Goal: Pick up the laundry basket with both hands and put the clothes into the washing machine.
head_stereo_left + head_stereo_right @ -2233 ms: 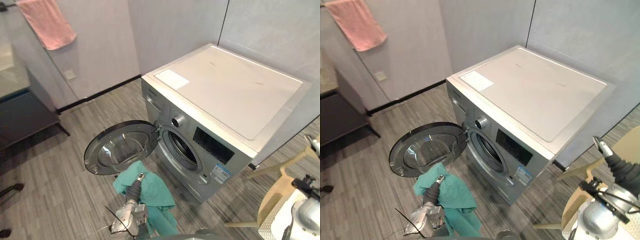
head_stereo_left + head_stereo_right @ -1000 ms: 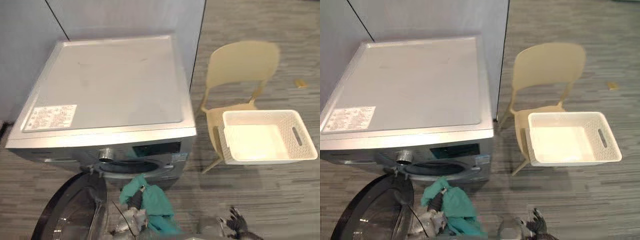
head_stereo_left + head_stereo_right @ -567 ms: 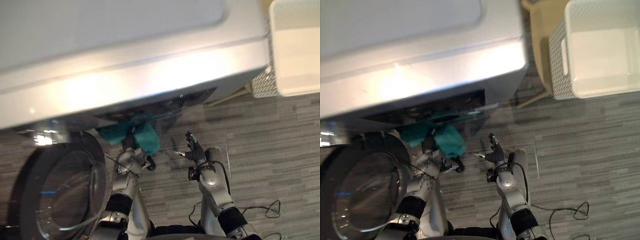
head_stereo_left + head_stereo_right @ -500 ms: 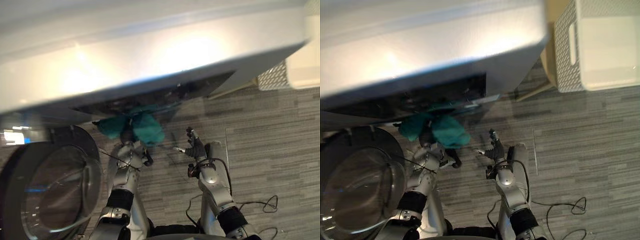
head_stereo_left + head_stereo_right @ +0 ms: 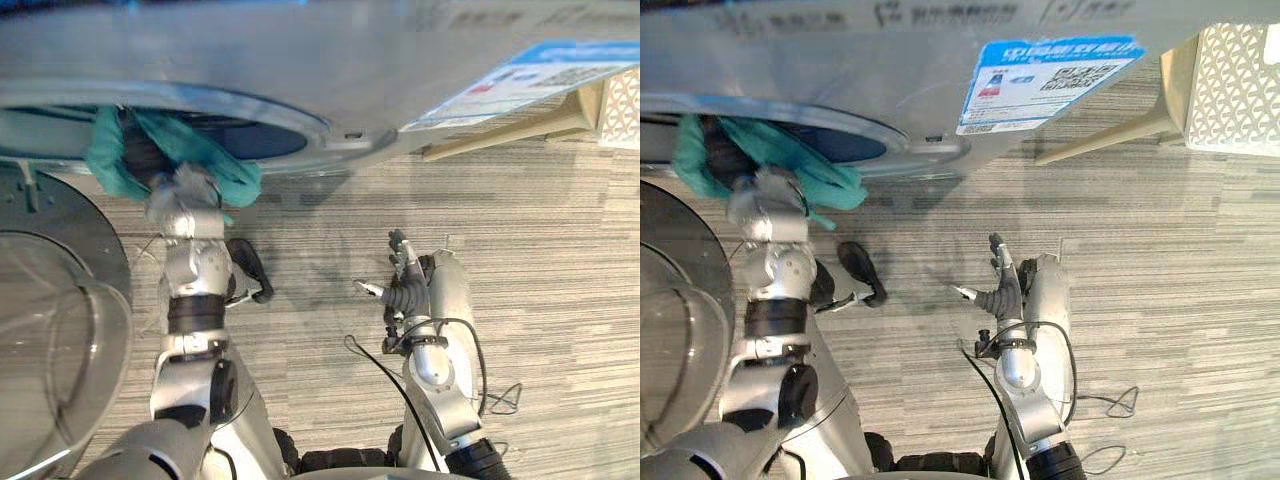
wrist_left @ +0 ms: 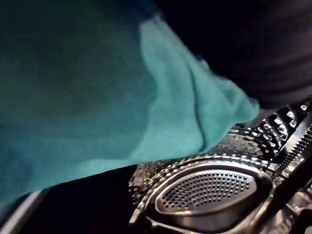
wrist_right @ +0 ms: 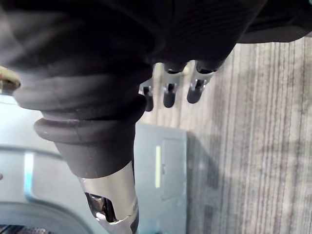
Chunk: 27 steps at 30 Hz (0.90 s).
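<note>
Now left robot hand [image 5: 142, 158] in washing machine [image 5: 350, 60] mouth.
Teal cloth [image 5: 205, 160] drapes over it, grip cannot be told; right robot hand [image 5: 1002, 285] loosely spread.

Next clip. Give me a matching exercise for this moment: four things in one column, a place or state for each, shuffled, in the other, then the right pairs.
Things
1. teal cloth
2. washer door
3. right hand
4. white basket

Places or states
A. open, above the floor, holding nothing
B. by the beige chair, to the right of the washer
C. at the mouth of the drum
D. swung open on the robot's left

Pairs: 1-C, 2-D, 3-A, 4-B
</note>
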Tool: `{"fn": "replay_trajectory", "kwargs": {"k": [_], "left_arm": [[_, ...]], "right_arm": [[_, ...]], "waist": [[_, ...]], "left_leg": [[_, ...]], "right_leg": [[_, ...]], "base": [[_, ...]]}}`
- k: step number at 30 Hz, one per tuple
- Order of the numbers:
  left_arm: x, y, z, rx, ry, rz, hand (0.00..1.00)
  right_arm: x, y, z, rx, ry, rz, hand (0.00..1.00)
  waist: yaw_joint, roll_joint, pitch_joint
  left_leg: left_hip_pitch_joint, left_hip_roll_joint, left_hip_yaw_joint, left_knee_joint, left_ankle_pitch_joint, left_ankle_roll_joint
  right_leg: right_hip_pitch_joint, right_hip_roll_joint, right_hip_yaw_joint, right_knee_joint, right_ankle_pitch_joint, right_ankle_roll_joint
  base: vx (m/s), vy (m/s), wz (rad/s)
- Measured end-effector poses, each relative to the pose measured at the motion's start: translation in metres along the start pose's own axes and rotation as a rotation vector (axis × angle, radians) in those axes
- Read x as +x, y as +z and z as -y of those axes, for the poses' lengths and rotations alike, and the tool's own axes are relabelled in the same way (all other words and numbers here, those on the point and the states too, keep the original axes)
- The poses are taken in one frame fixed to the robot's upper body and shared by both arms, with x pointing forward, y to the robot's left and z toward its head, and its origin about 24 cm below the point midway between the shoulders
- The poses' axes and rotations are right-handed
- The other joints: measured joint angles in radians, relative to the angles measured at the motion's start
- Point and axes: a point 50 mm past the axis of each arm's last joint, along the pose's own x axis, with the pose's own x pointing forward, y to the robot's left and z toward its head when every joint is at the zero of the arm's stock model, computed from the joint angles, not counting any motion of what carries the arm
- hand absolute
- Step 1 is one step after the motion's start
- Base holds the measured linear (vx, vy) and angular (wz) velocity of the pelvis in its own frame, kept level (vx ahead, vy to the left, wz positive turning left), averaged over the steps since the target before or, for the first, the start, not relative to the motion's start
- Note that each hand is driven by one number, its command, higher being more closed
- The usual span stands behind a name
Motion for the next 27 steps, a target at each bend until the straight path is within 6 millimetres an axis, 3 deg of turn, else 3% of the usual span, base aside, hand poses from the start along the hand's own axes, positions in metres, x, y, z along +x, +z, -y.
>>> {"fn": "replay_trajectory", "kwargs": {"k": [5, 6, 8, 11, 15, 17, 22, 25, 26, 27], "left_arm": [[0.017, 0.027, 0.044, -0.096, -0.067, 0.061, 1.00], [0.021, 0.045, 0.069, -0.117, -0.143, 0.113, 1.00], [0.020, 0.063, 0.096, -0.150, -0.230, 0.159, 1.00], [0.003, 0.099, 0.157, -0.307, -0.452, 0.222, 1.00], [-0.026, 0.129, 0.202, -0.465, -0.634, 0.259, 1.00], [-0.026, 0.136, 0.206, -0.518, -0.633, 0.252, 1.00], [-0.033, 0.162, 0.228, -0.574, -0.665, 0.296, 1.00], [-0.035, 0.174, 0.245, -0.392, -0.691, 0.396, 1.00], [-0.034, 0.175, 0.249, -0.251, -0.688, 0.462, 0.00], [-0.034, 0.174, 0.253, -0.161, -0.690, 0.498, 0.00]], "right_arm": [[-0.001, -0.001, -0.001, 0.039, 0.016, -0.009, 0.00], [-0.001, -0.002, -0.002, 0.064, 0.019, -0.017, 0.00], [-0.001, -0.002, -0.002, 0.073, 0.020, -0.018, 0.00], [0.001, -0.001, -0.002, 0.082, 0.010, -0.022, 0.00], [0.013, 0.006, -0.003, 0.095, -0.001, -0.008, 0.00], [0.017, 0.009, -0.003, 0.111, -0.005, 0.006, 0.00], [0.018, 0.020, -0.007, 0.147, 0.000, 0.047, 0.00], [0.019, 0.028, -0.006, 0.183, -0.009, 0.080, 0.00], [0.018, 0.029, -0.004, 0.188, -0.018, 0.088, 0.00], [0.018, 0.030, -0.004, 0.194, -0.022, 0.097, 0.00]], "waist": [[0.003, -0.008, 0.001], [0.003, -0.019, -0.001], [0.001, -0.021, -0.001], [-0.005, -0.021, -0.001], [-0.019, -0.026, 0.000], [-0.022, -0.042, -0.001], [-0.046, -0.043, -0.002], [-0.058, -0.043, -0.002], [-0.056, -0.043, -0.002], [-0.056, -0.043, -0.002]], "left_leg": [[-0.029, 0.001, -0.027, -0.032, 0.043, -0.007], [-0.037, 0.000, -0.026, -0.052, 0.056, -0.009], [-0.044, -0.001, -0.028, -0.071, 0.072, -0.012], [-0.048, -0.002, -0.024, -0.125, 0.108, -0.008], [-0.050, 0.003, 0.005, -0.201, 0.147, 0.003], [-0.054, 0.016, 0.022, -0.232, 0.163, 0.005], [-0.123, 0.051, 0.053, -0.279, 0.172, 0.003], [-0.149, 0.052, 0.082, -0.270, 0.173, 0.005], [-0.156, 0.055, 0.081, -0.271, 0.180, 0.023], [-0.158, 0.051, 0.087, -0.275, 0.181, 0.024]], "right_leg": [[-0.013, 0.009, -0.038, -0.012, 0.010, -0.027], [-0.025, 0.009, -0.045, -0.020, 0.018, -0.040], [-0.028, 0.008, -0.058, -0.035, 0.027, -0.045], [-0.029, 0.008, -0.085, -0.081, 0.057, -0.056], [-0.047, 0.012, -0.097, -0.149, 0.102, -0.058], [-0.068, 0.024, -0.093, -0.180, 0.124, -0.064], [-0.125, 0.032, -0.105, -0.241, 0.172, -0.072], [-0.158, 0.022, -0.089, -0.259, 0.180, -0.066], [-0.159, 0.021, -0.092, -0.262, 0.189, -0.058], [-0.160, 0.021, -0.089, -0.271, 0.196, -0.055]], "base": [[0.00, -0.087, 0.03], [0.00, -0.075, 0.05], [0.00, -0.078, 0.06], [0.01, -0.043, 0.04], [0.01, -0.033, -0.01], [0.00, -0.038, -0.18], [0.00, -0.007, -0.06], [0.03, 0.067, -0.06], [0.03, 0.079, -0.13], [0.04, 0.089, 0.02]]}}
